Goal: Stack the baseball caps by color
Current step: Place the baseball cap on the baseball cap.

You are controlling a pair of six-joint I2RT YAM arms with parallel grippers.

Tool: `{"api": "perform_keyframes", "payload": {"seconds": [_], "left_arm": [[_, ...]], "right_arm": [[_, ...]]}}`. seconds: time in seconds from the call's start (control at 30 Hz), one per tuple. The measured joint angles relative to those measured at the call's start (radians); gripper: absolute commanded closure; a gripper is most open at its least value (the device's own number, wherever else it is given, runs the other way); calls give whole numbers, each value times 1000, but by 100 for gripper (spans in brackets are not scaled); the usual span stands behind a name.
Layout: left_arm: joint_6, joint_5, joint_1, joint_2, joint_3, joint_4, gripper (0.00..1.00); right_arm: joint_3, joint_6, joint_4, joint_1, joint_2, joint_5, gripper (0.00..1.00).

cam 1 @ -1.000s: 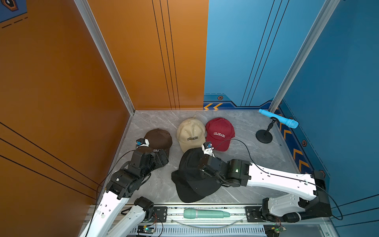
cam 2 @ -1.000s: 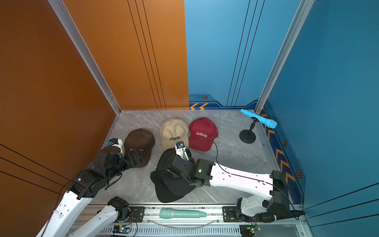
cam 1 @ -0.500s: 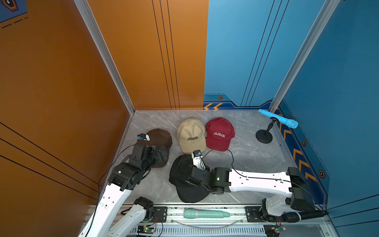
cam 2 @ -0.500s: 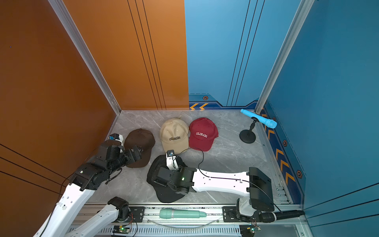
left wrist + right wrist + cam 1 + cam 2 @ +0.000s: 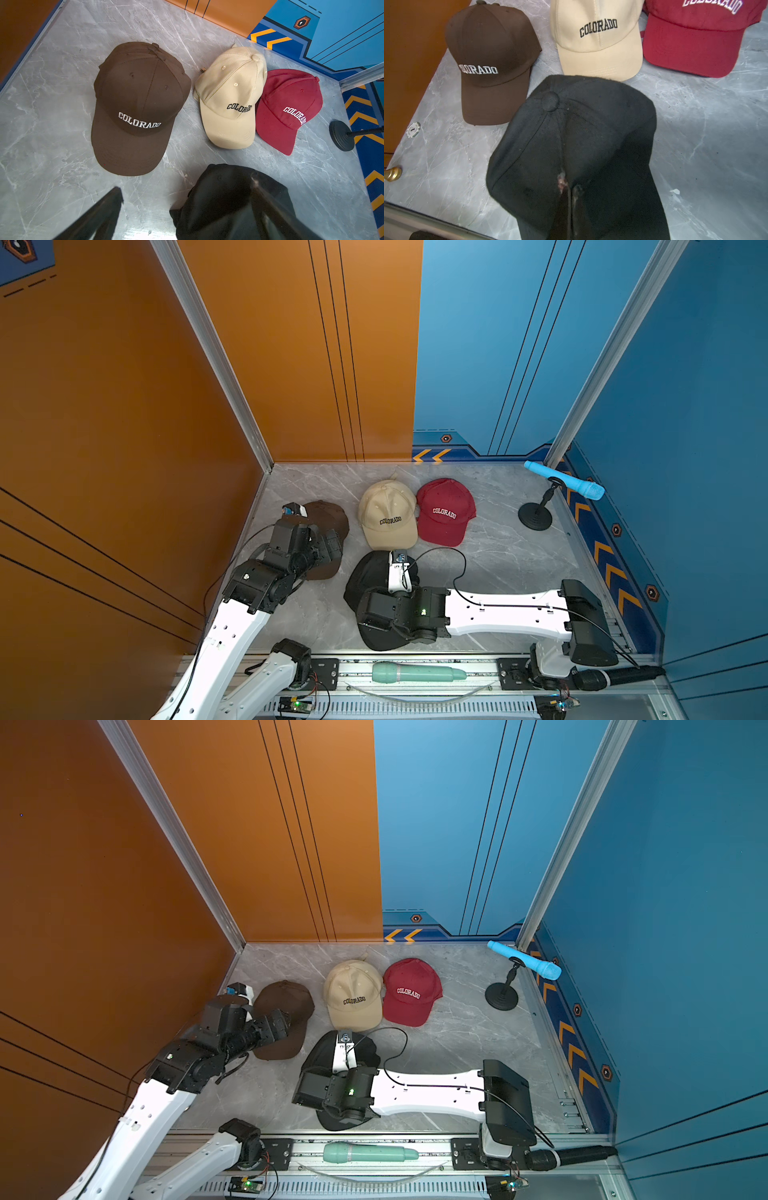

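Four baseball caps lie on the grey marble floor. A brown cap (image 5: 328, 516) (image 5: 137, 99) is at the left, with a beige cap (image 5: 388, 514) (image 5: 596, 35) and a red cap (image 5: 444, 510) (image 5: 695, 39) behind the middle. All three are lettered COLORADO. A plain black cap (image 5: 365, 578) (image 5: 571, 135) sits nearer the front. My right gripper (image 5: 569, 187) is shut on the black cap, pinching crown fabric; in both top views the wrist hides it. My left gripper (image 5: 185, 195) (image 5: 334, 541) hovers open above the brown cap's brim with nothing in it.
A blue microphone (image 5: 565, 485) leans on a black stand (image 5: 535, 516) at the back right. A green microphone (image 5: 415, 672) and a black one (image 5: 615, 676) lie on the front rail. A poker chip (image 5: 413, 129) rests by the orange wall (image 5: 124, 427) at the left.
My right arm has swung low across the front and dragged the black cap slightly to the left. My left gripper has edged a little toward the brown cap, still open.
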Motion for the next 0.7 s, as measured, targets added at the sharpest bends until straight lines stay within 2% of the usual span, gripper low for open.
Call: {"api": "perform_keyframes", "payload": {"seconds": [0.2, 0.7], "left_arm": [[7, 0, 0, 0, 10, 0, 2], [7, -1, 3, -8, 11, 0, 2]], "right_arm": [[2, 8, 4, -27, 61, -9, 100], [-13, 7, 64, -48, 74, -81, 100]]}}
